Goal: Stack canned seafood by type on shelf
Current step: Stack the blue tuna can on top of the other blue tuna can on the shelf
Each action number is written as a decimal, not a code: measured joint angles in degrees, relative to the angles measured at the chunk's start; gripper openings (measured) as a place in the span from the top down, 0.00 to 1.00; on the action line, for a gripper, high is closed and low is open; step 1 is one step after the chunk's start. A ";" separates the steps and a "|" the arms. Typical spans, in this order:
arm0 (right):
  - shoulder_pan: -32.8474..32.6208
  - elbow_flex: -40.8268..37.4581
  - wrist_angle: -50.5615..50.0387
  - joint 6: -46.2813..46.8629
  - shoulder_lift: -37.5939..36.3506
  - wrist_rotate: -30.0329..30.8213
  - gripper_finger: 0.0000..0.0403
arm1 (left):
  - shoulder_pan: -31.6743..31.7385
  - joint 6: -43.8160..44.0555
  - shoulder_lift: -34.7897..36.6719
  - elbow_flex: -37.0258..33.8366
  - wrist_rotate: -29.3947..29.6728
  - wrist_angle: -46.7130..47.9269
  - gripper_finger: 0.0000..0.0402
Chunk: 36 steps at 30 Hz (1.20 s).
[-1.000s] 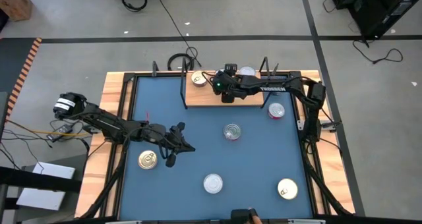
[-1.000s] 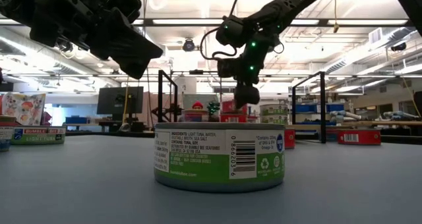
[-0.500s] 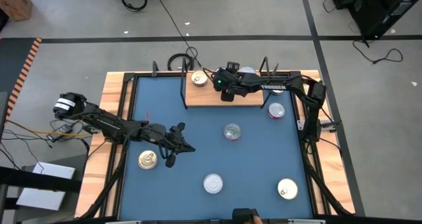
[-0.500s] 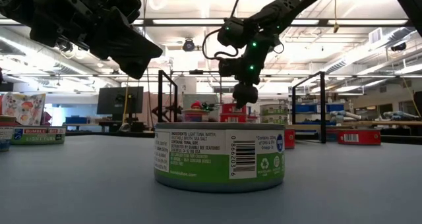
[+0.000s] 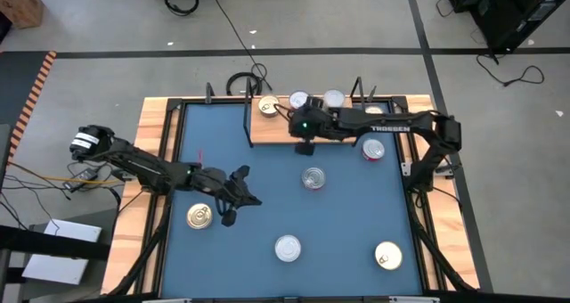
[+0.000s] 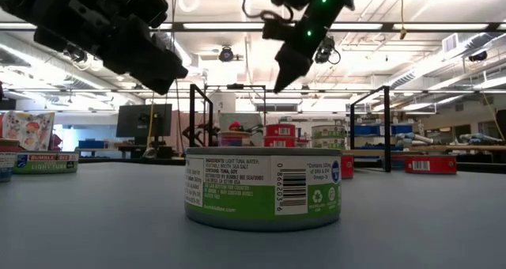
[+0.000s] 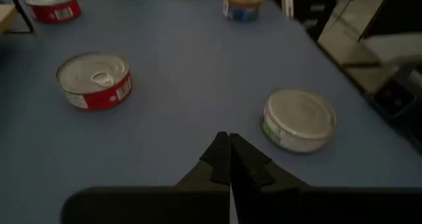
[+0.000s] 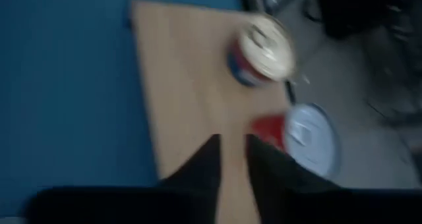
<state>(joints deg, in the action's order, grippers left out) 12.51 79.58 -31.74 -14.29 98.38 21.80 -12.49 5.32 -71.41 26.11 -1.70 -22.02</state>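
Your right gripper (image 5: pixel 305 146) hangs at shelf (image 5: pixel 276 134) front edge, 12 o'clock on table, fingers nearly together, holding nothing. Three tins (image 5: pixel 299 101) sit along shelf's far edge. Left gripper (image 5: pixel 242 189), pinched closed, waits at 9 o'clock. Nearest tin (image 6: pixel 263 187) label reads "LIGHT TUNA".

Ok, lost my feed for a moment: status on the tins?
Right pincer over shelf front edge, slightly open, empty. Left pincer shut, over table. Three tins on shelf, five more tins on table.

Black cable (image 5: pixel 242 81) (coiled) behind table (image 5: pixel 267 205)
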 joint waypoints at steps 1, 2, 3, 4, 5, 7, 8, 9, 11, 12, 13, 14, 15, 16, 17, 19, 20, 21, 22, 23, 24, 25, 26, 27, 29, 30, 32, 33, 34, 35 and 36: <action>-0.75 -0.28 0.58 0.40 -0.16 -0.92 0.89 | 0.00 -0.42 0.20 0.77 0.04 1.83 1.00; -1.49 -0.64 1.50 0.58 -0.23 -1.57 0.94 | 0.00 -0.66 0.59 1.44 0.05 4.26 1.00; -2.21 -1.03 2.54 0.65 -0.23 -2.32 0.97 | 0.00 -0.75 0.78 2.23 0.05 6.88 1.00; -2.96 -1.40 3.53 0.69 -0.23 -2.63 0.97 | 0.00 -0.87 0.76 3.17 0.07 8.99 1.00; -3.72 -1.86 4.67 0.73 -0.23 -2.71 0.97 | 0.00 -1.41 0.74 4.14 0.06 11.51 1.00; -5.08 -3.10 8.18 0.76 -0.22 -3.41 0.95 | -0.02 -3.09 0.74 6.21 0.11 18.00 1.00; -5.67 -3.76 10.11 0.95 -0.21 -4.06 0.96 | -0.06 -3.61 0.74 7.42 0.13 21.03 1.00; -6.26 -4.37 11.38 1.25 -0.19 -4.73 0.97 | -0.07 -3.88 0.74 8.50 0.17 23.95 1.00; -7.46 -5.76 15.21 1.51 -0.15 -5.84 0.98 | -0.11 -4.98 0.76 10.30 0.20 29.11 1.00; -8.08 -6.44 16.98 1.56 -0.15 -6.05 0.99 | -0.28 -5.08 0.74 11.11 0.22 31.48 1.00; -8.71 -7.02 18.18 1.76 -0.15 -6.03 0.98 | -0.40 -5.12 0.74 12.01 0.24 34.17 1.00; -9.34 -7.45 19.17 2.23 -0.15 -6.03 0.98 | -0.65 -5.14 0.74 12.96 0.21 36.83 1.00; -10.00 -7.73 19.52 2.74 -0.12 -6.03 0.98 | -1.08 -5.12 0.74 13.86 0.23 39.15 1.00; -10.68 -8.06 19.62 3.25 -0.12 -6.03 0.98 | -1.54 -5.10 0.74 14.68 0.25 41.43 1.00; -11.39 -8.30 19.63 3.67 -0.12 -6.00 0.98 | -2.16 -5.09 0.74 15.32 0.26 43.50 1.00; -12.99 -8.74 19.70 4.31 -0.12 -5.91 0.99 | -3.47 -4.41 0.74 16.15 0.49 45.73 1.00; -13.89 -9.00 19.69 4.72 -0.12 -5.87 0.99 | -4.20 -3.43 0.74 16.42 0.70 46.24 1.00; -14.88 -9.32 19.70 5.21 -0.12 -5.88 0.99 | -4.92 -2.43 0.74 16.54 0.79 46.37 1.00; -15.88 -9.69 19.66 5.72 -0.12 -5.89 0.99 | -5.71 -1.54 0.74 16.56 0.90 46.29 1.00; -16.93 -10.09 19.37 6.39 -0.15 -5.88 0.99 | -6.58 -0.31 0.74 16.56 1.10 46.32 1.00; -17.99 -10.40 18.78 7.02 -0.15 -5.88 0.99 | -7.55 0.82 0.74 16.56 1.72 46.45 1.00; -19.10 -10.60 17.89 7.95 -0.15 -5.88 0.99 | -8.51 1.41 0.74 16.56 2.57 46.47 1.00; -20.18 -10.73 16.84 9.07 -0.15 -5.68 0.99 | -9.43 2.25 0.74 16.56 3.72 46.32 1.00; -21.34 -10.74 15.48 10.42 -0.15 -5.06 0.99 | -10.22 2.62 0.74 16.56 5.00 46.32 1.00; -23.66 -10.74 12.30 13.92 -0.15 -3.87 0.99 | -11.57 3.57 0.74 16.56 7.22 46.28 1.00; -24.90 -10.74 10.26 16.03 -0.15 -3.52 0.99 | -12.05 4.14 0.74 16.56 7.91 46.07 1.00; -27.25 -10.74 6.02 20.45 -0.40 -3.52 0.99 | -12.79 5.44 0.74 16.56 8.90 45.38 1.00; -28.48 -10.74 3.62 22.81 -0.60 -3.50 0.99 | -13.06 5.78 0.74 16.56 9.67 44.96 1.00; -29.66 -10.74 1.61 25.52 -0.89 -3.49 0.99 | -13.22 5.93 0.74 16.39 10.14 43.91 1.00; -30.85 -10.72 -0.76 28.36 -1.34 -3.54 0.99 | -13.34 5.86 0.72 16.10 10.50 42.41 1.00; -31.89 -10.72 -3.38 31.35 -1.63 -3.77 0.99 | -13.34 5.46 0.72 15.72 10.64 40.90 1.00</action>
<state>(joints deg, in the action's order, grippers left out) -19.38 68.86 -35.12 17.05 96.75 18.03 -25.83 10.78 -70.70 41.83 8.94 18.89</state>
